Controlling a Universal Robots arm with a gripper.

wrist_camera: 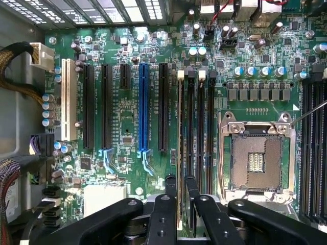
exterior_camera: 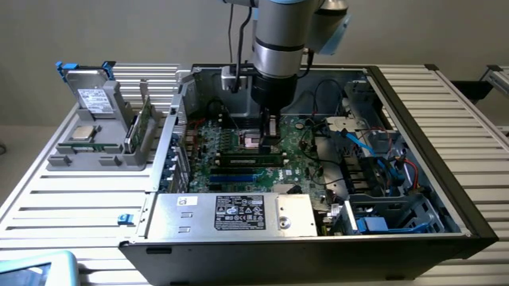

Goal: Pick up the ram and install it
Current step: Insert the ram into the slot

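The ram [exterior_camera: 253, 159] is a long green stick with black chips. It stands on edge in a black motherboard slot, between the blue expansion slot [exterior_camera: 238, 176] and the processor socket [exterior_camera: 253, 141]. My gripper [exterior_camera: 270, 143] comes straight down onto it, toward the end on the exterior view's right. In the wrist view the ram [wrist_camera: 180, 143] shows as a thin edge along the first memory slot. The gripper [wrist_camera: 180, 186] straddles that edge, its black fingers [wrist_camera: 167, 204] still part open on both sides of it.
The open computer case [exterior_camera: 413, 119] walls in the board. A silver power supply [exterior_camera: 230, 214] sits at the front and cables [exterior_camera: 374, 161] lie at the exterior view's right. A grey holder [exterior_camera: 95, 149] outside the case carries a drive [exterior_camera: 95, 98], a processor chip [exterior_camera: 83, 132] and a green board [exterior_camera: 140, 128].
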